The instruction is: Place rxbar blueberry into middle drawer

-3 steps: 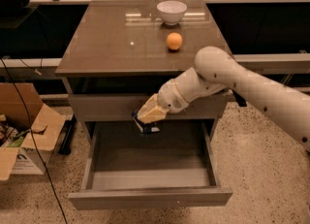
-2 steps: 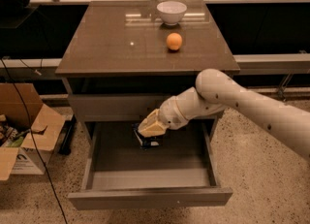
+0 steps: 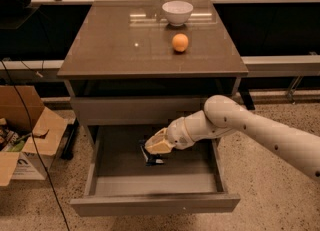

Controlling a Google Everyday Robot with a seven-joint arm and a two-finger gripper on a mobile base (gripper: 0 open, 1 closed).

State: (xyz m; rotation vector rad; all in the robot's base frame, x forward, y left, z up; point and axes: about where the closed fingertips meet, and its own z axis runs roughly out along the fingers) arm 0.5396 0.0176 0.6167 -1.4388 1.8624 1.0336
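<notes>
The middle drawer (image 3: 150, 202) is pulled open below the cabinet top, its grey box interior showing. My gripper (image 3: 154, 151) reaches in from the right, low inside the drawer near its middle. The rxbar blueberry (image 3: 152, 159), dark with pale bits, shows just under the gripper's tan fingers, at or near the drawer floor. Most of the bar is hidden by the gripper.
An orange (image 3: 180, 42) and a white bowl (image 3: 177, 12) sit on the cabinet top (image 3: 120, 45). A plain closed front (image 3: 135, 110) lies above the open drawer. An open cardboard box (image 3: 25, 130) stands on the floor at left, with cables beside it.
My gripper has moved down from in front of the upper drawer front into the open drawer, carrying the bar lower and slightly toward the drawer's middle.
</notes>
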